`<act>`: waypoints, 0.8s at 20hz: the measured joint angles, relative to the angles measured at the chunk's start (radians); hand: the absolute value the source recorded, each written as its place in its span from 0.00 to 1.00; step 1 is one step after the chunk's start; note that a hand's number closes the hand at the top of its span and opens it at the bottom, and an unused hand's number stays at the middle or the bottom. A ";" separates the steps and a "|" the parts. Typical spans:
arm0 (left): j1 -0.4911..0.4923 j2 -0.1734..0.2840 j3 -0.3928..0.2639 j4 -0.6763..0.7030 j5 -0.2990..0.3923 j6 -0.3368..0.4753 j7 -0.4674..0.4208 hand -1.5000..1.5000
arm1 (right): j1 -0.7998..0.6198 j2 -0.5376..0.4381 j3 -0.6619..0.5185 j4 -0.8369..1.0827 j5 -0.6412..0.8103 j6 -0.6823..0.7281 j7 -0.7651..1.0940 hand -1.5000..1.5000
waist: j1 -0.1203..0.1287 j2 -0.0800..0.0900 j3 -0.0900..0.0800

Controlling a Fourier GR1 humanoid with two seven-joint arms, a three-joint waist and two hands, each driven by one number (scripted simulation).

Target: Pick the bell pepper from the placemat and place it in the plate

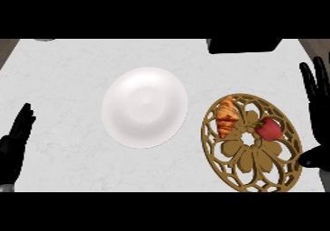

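Right hand [321, 101], black, stands beside the gold openwork round placemat [252, 143] with fingers straight and spread, holding nothing. Its left hand [13, 146] rests open at the other edge of the pale marbled tabletop [68, 67]. Nothing is done yet: one red bell pepper [269, 128] lies on the placemat next to one golden croissant [227, 118], and the one white round plate [145, 107] awaits it.

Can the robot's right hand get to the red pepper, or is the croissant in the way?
Probably yes. The right robot hand is open just right of the placemat, and the bell pepper sits on its right half. The croissant lies left of the pepper, out of the way.
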 measured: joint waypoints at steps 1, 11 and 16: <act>0.008 0.004 -0.010 -0.007 -0.012 -0.002 -0.007 0.50 | 0.031 0.015 -0.033 0.000 -0.027 0.035 -0.052 0.00 | -0.004 0.000 0.000; 0.051 0.005 -0.047 -0.010 -0.080 -0.026 -0.087 0.50 | 0.328 0.032 -0.283 0.174 -0.158 0.488 -0.274 0.00 | 0.022 0.005 -0.006; 0.031 0.003 -0.046 0.015 -0.093 -0.032 -0.098 0.50 | 0.338 -0.082 -0.378 0.223 0.000 0.529 -0.249 0.00 | 0.030 0.007 -0.007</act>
